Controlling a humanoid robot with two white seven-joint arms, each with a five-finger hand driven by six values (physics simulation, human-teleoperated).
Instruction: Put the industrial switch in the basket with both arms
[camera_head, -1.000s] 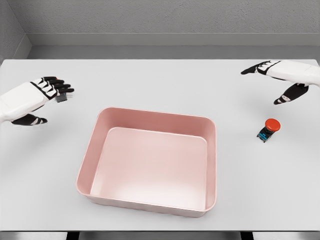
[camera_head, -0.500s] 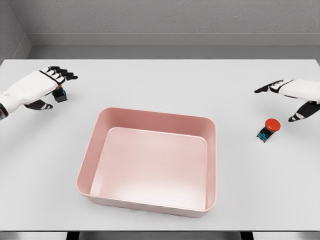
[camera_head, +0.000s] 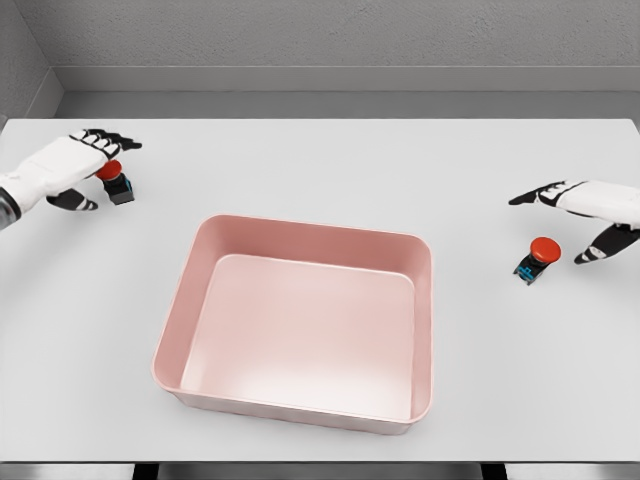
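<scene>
left hand (camera_head: 70, 165): fingers loosely draped over the far-left red-capped black switch (camera_head: 115, 181), not gripping it
right hand (camera_head: 585, 205): spread open, empty, just beside the right red-capped switch (camera_head: 538, 258)
tip: pinch bodies squarely, lift, then cross to the pink plastic basket (camera_head: 190, 300)

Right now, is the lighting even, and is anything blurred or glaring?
Head view: soft, even light; only faint shadows beside the right switch and under the left robot hand; a mild sheen on the basket floor; everything in sharp focus, no blur.
</scene>
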